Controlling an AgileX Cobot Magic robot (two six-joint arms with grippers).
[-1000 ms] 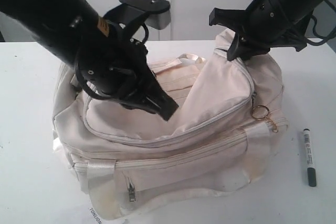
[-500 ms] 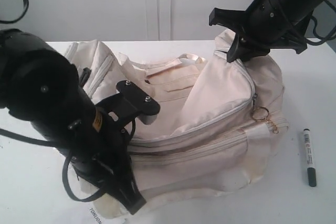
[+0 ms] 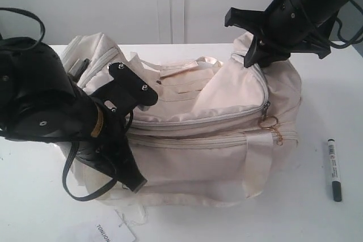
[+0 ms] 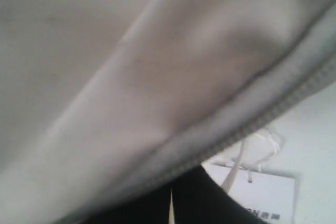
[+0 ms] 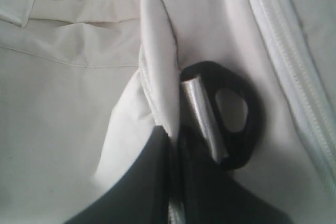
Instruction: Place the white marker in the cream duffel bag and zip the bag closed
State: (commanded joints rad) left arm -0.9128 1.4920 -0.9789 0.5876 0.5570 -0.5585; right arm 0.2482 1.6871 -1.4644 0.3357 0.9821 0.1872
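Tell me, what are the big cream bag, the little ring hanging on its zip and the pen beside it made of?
The cream duffel bag looks like soft woven fabric, matte: it sags and creases. The ring zip pull seems metal, gold-toned and thin. The white marker is probably plastic: smooth white barrel with print, dark cap.

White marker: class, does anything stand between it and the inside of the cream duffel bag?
Yes. The white marker lies on the table, apart from the cream duffel bag. The bag's top flap seems to lie down over its mouth, so no opening shows. The right gripper is shut on the bag's fabric at that end.
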